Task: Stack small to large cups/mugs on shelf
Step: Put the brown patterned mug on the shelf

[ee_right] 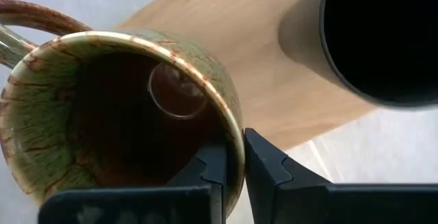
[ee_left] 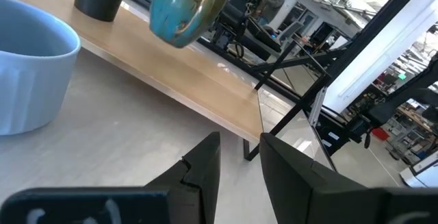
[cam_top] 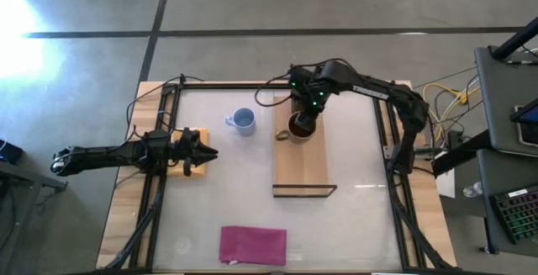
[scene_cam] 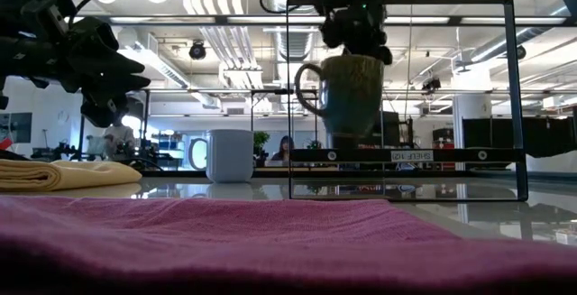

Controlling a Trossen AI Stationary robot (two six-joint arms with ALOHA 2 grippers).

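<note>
My right gripper (cam_top: 307, 113) is shut on the brown glossy mug (cam_top: 299, 129) above the far end of the light-wood shelf (cam_top: 301, 161). In the low view the mug (scene_cam: 349, 92) hangs clear above the plank. The black cup (ee_right: 383, 39) stands on the shelf just beyond the mug; in the high view my right arm hides it. The light blue mug (cam_top: 243, 121) stands on the table left of the shelf. My left gripper (cam_top: 205, 151) hovers over the yellow-tan pad (cam_top: 193, 164), its fingers a narrow gap apart and empty. My right gripper pinches the brown mug's wall at the rim (ee_right: 236, 138), on the side roughly opposite the handle (ee_right: 34, 15). One finger (ee_right: 213, 172) is inside the mug and one (ee_right: 270, 172) outside. The fingers come from above, pointing down. The mug hangs upright, lifted clear of the shelf.
A magenta cloth (cam_top: 252, 244) lies at the table's near edge. The shelf's thin dark metal frame (cam_top: 304, 193) stands at its near end. Bare table lies between the cloth and the shelf. A person shows in the room behind.
</note>
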